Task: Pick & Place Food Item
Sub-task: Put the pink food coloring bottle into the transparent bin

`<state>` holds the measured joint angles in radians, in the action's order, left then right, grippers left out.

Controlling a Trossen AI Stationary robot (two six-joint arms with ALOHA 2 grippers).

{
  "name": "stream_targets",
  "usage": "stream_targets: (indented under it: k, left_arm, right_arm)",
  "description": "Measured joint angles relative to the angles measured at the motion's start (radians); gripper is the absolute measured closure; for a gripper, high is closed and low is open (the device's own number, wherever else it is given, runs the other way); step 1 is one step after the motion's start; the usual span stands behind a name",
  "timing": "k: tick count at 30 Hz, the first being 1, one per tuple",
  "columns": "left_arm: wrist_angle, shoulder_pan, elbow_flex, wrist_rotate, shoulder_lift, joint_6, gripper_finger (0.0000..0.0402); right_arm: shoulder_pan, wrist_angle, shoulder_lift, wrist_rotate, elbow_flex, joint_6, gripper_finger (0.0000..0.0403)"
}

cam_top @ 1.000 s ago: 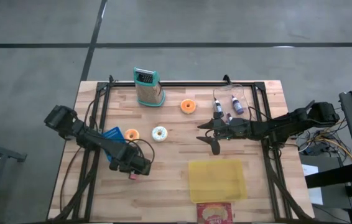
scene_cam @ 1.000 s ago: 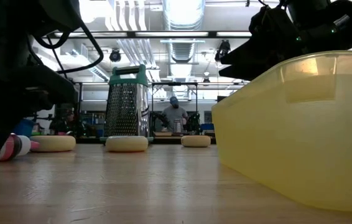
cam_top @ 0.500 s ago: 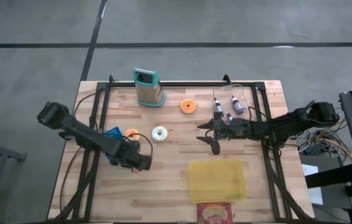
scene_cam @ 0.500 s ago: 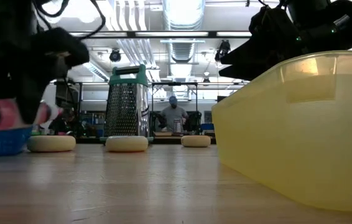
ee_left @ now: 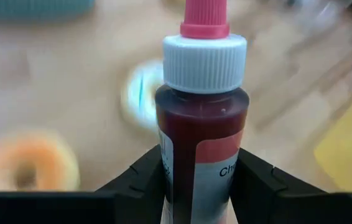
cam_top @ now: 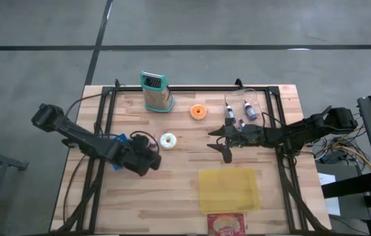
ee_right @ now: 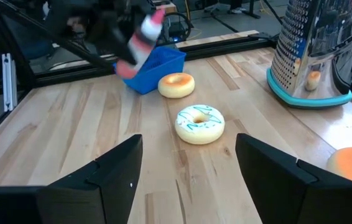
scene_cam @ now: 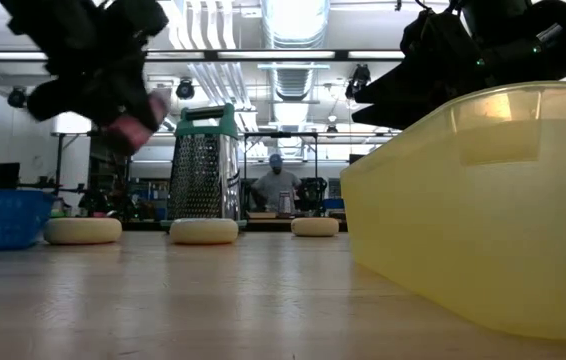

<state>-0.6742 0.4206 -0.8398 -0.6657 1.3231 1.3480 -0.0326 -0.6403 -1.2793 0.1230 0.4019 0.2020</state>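
Left gripper held a red bottle above the bench; right gripper waited, spread wide.

High view: the left gripper hovered beside the white-iced donut, the right gripper mid-bench. Low view: the bottle hung clear of the bench, up and to the right of the blue basket. Left wrist view: fingers clamped the bottle's dark body, pink cap outward. Right wrist view: jaws parted, empty, facing the donut.

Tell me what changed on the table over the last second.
The left gripper, shut on the red bottle, rose off the table and drew back toward the blue basket. The right gripper stayed open and hovering; the donuts, grater and yellow tray did not move.
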Motion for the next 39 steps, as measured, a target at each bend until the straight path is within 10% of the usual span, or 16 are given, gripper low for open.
stream_targets:
  k: [6, 23, 39]
  left_arm:
    - [0.174, -0.001, 0.000, -0.177, -0.019, -0.411, 0.0257]
    - [0.403, -0.030, 0.010, 0.040, -0.011, -1.162, 0.0257]
    - [0.420, -0.036, 0.010, 0.068, -0.003, -1.233, 0.0257]
  right_arm:
    - [0.000, 0.000, 0.000, 0.000, 0.000, 0.000, 0.0154]
    - [0.000, 0.000, 0.000, 0.000, 0.000, 0.000, 0.0149]
    - [0.000, 0.001, 0.000, 0.000, 0.000, 0.000, 0.0149]
